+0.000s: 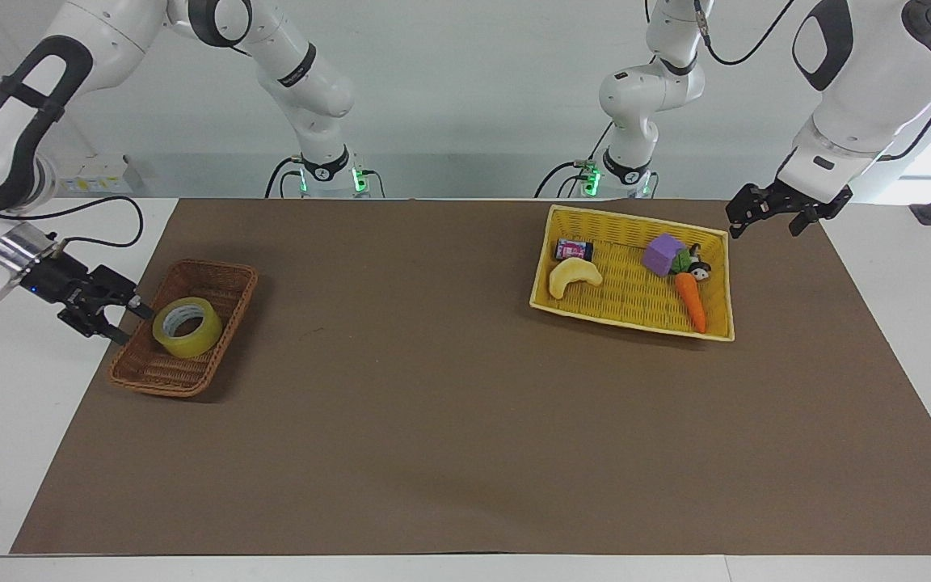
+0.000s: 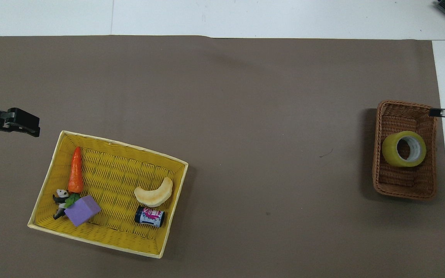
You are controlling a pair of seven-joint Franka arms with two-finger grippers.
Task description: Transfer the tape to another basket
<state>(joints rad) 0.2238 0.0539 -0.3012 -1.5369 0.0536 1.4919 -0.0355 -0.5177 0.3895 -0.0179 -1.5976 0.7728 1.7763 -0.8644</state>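
- The tape (image 1: 187, 326) is seen inside the wicker basket (image 1: 215, 364), resting free, in the basket's middle part.
- The roll is tilted rather than flat: its open hole is turned upward and partly toward the right arm's end of the desk (image 1: 465, 453), with the whitish core showing inside the ring (image 2: 404, 148).
- The axis through the hole is therefore slanted; whether the roll leans on the basket's wall cannot be told.
- The wicker basket's long axis runs from nearer the robots to farther from them, as shown in the overhead view (image 2: 404, 189).
- The right hand (image 1: 122, 317) is found just outside the wicker basket's rim, on the side toward the right arm's end of the desk, with its fingers spread and nothing between them.
- In the overhead view only one fingertip of the right hand (image 2: 444, 113) is visible at the picture's edge; the rest is cut off.
- The left hand (image 1: 764, 212) is held in the air well apart from the wicker basket, near the yellow basket (image 1: 716, 331), spread and carrying nothing.
- The left hand is partly cut off in the overhead view (image 2: 27, 125).
- In the yellow basket a carrot (image 1: 690, 301), a purple block (image 1: 663, 254), a pale crescent toy (image 1: 573, 276) and a small can (image 1: 575, 250) are seen; a small panda-like figure (image 2: 61, 194) is hard to make out.
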